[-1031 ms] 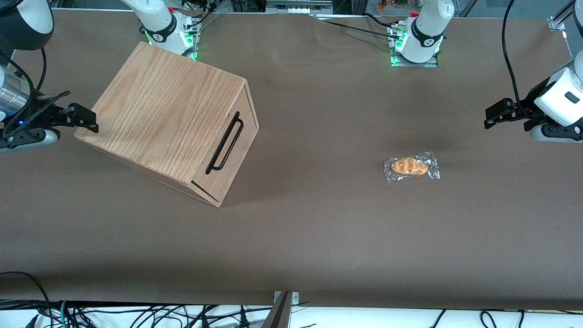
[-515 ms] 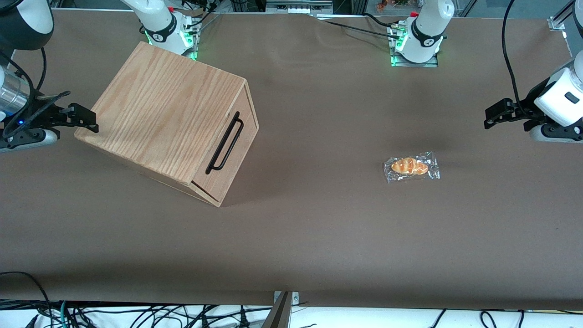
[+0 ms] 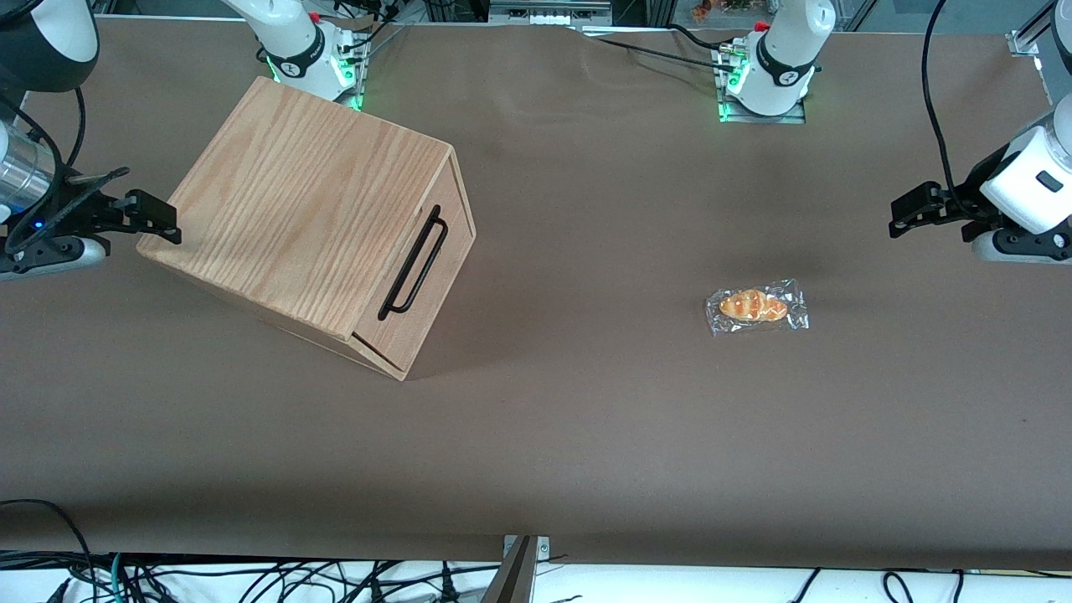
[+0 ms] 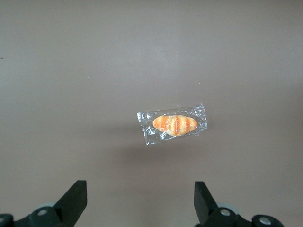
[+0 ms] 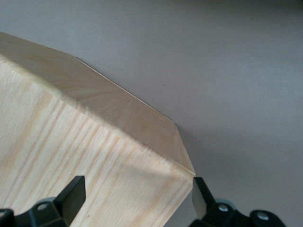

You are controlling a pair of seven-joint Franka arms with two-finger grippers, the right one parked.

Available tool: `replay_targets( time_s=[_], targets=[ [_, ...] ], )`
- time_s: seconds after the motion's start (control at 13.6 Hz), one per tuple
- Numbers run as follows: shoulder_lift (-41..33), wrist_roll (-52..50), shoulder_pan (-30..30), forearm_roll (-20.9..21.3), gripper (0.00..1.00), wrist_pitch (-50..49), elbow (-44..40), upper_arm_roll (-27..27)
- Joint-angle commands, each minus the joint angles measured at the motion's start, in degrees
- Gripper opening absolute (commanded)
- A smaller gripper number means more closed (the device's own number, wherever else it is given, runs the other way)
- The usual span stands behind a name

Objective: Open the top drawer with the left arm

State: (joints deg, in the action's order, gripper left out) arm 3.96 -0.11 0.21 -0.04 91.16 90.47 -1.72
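The hand [image 3: 898,216] hovers spread, empty; top drawer [image 3: 431,276] handle [image 3: 413,263] runs diagonally.

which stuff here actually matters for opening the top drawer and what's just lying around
Belongs to the job:
- top drawer, shut, with its black bar handle
- left arm's gripper, open, up at the working arm's end of the table, well away from the drawer

Just lying about:
- wrapped bread roll on the table
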Motion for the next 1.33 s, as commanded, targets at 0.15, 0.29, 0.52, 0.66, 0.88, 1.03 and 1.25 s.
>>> replay_targets(
  time_s=[0.15, 0.29, 0.52, 0.66, 0.88, 1.03, 1.25],
  targets=[
    [0.26, 0.11, 0.06, 0.57, 1.0, -0.89, -0.91, -0.39],
    [0.26, 0.03, 0.06, 0.57, 1.0, -0.98, -0.91, -0.39],
    [1.22, -3.82, -1.6, -0.31, 1.0, -0.89, -1.26, -0.83],
    [2.8, -7.6, -4.67, -0.66, 1.0, -0.72, -1.52, -1.88],
    [7.46, -12.27, -11.0, -8.36, 1.0, 0.95, -1.79, -2.15],
    [10.7, -16.65, -16.27, -12.34, 1.0, 3.84, -4.14, -2.24],
    [17.56, -21.41, -21.2, -19.79, 1.0, 7.88, -9.42, -2.24]
  ],
)
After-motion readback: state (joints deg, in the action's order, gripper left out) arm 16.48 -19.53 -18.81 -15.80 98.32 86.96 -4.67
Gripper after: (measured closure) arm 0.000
